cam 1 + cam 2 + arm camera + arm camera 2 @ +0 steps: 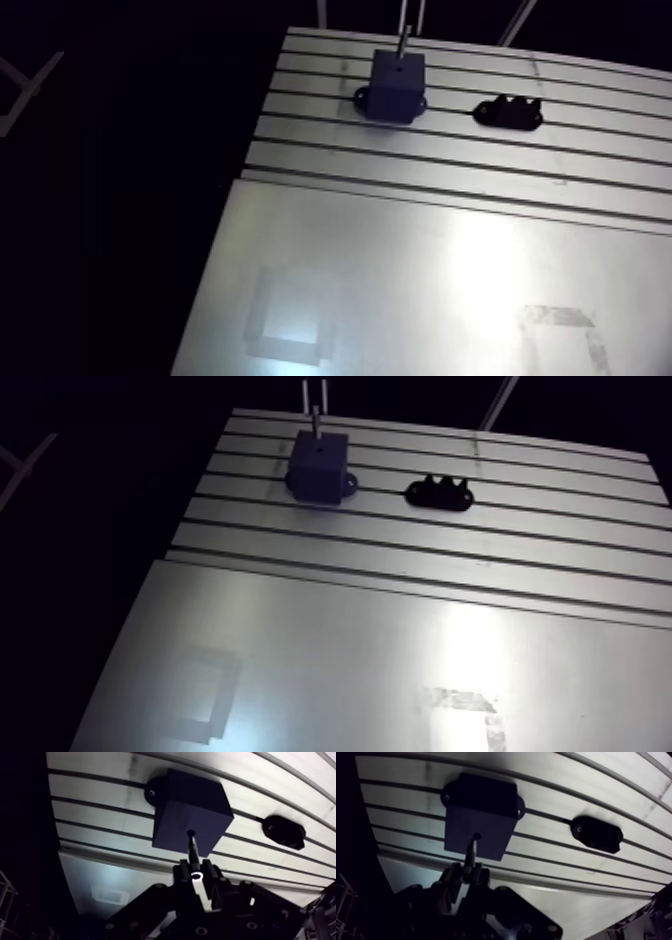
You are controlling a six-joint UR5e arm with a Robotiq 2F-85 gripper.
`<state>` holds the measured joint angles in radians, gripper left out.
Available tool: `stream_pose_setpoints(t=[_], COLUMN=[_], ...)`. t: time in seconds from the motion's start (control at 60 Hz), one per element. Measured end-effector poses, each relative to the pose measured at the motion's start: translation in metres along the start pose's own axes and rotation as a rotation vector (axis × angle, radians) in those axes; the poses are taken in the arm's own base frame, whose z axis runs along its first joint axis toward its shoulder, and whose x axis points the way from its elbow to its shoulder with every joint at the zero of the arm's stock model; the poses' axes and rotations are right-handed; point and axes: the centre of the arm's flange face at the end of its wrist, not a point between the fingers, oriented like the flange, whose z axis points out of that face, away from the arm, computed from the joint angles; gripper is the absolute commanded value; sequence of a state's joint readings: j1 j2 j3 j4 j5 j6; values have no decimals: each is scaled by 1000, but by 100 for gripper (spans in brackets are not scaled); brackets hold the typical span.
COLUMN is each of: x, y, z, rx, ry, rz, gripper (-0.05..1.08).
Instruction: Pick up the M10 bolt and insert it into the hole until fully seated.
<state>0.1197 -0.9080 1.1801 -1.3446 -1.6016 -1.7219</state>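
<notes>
A dark blue block is fixed to the slotted table, with a small hole in its top face. My gripper is shut on the M10 bolt, holding it by its head end. The bolt's shank points down at the block, and its tip sits a little short of the hole's mouth. In the arm view the bolt shows as a thin grey rod standing over the block; the fingers themselves show as two thin light bars at the top of that view.
A low black holder with several notches lies on the slotted table to the right of the block. Nearer the camera, the table's smooth plate carries a taped square outline and tape marks.
</notes>
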Motion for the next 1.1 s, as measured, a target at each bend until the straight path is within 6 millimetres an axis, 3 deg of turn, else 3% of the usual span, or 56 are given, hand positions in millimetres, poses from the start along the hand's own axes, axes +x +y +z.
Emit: stream_pose_setpoints(t=[1.1], x=[-1], y=[0], z=[5], rx=[-15], ry=[-25], rz=[-3], gripper=[108])
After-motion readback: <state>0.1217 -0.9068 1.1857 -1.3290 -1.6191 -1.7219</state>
